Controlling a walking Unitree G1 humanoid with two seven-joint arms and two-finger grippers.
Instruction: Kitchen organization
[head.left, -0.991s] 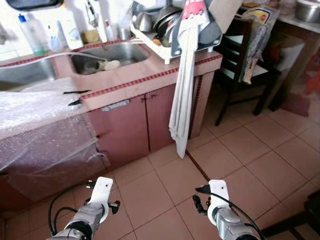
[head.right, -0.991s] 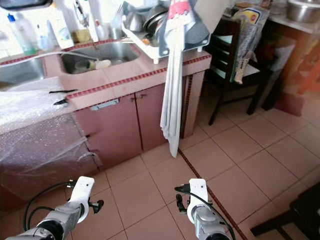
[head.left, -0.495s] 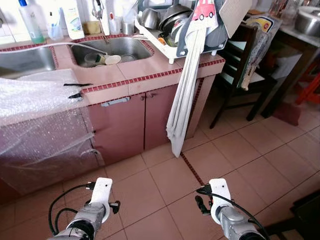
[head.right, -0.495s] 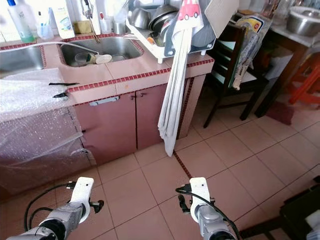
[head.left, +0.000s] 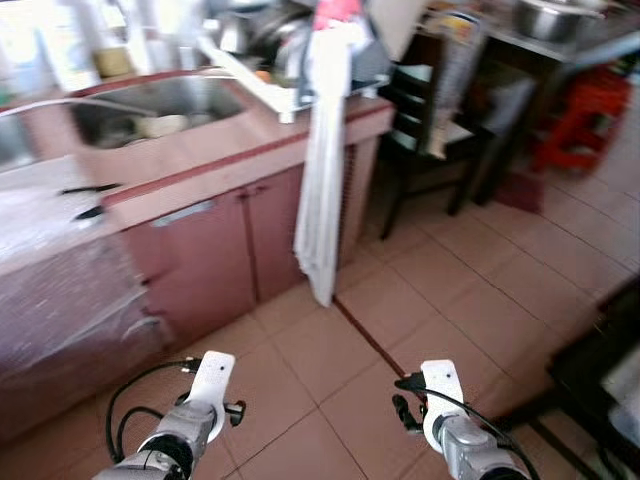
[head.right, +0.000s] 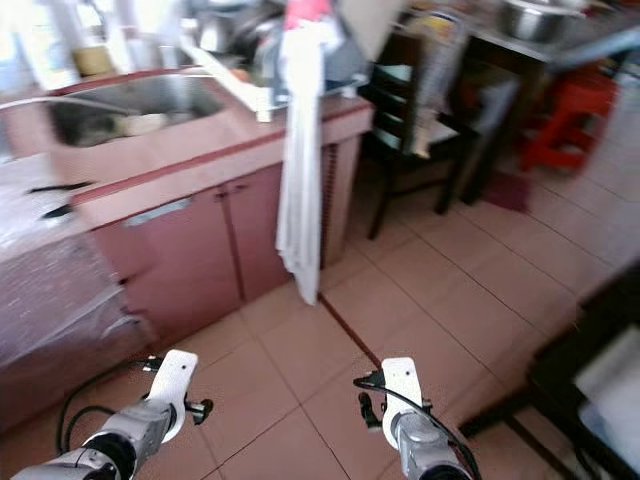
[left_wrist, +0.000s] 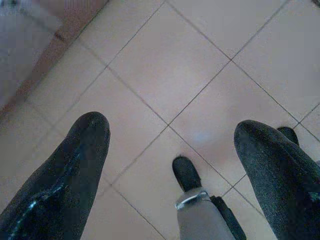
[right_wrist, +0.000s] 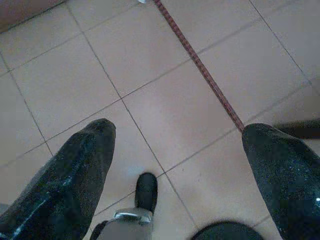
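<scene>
No legible text, label, brand or number anywhere. Head views blurred. Bottles (head.left: 70, 45) at far left behind sink (head.left: 150, 105): label print unreadable. Red patch topping hanging cloth (head.left: 322, 160): pattern not resolvable. Wrist views: gripper fingertips over floor tiles (left_wrist: 170, 65), no text.

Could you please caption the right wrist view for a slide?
Right gripper, jaws open, above tiled floor crossed by a red strip.

A white towel (head.left: 322, 160) is draped against maroon cabinet doors (head.left: 225, 255) under a pink-tiled counter (head.left: 205, 160) edged in dark red. Beige floor tiles (head.left: 480, 300) are crossed by one reddish strip (right_wrist: 200, 65); far right, a red stool (head.left: 580, 110).
</scene>
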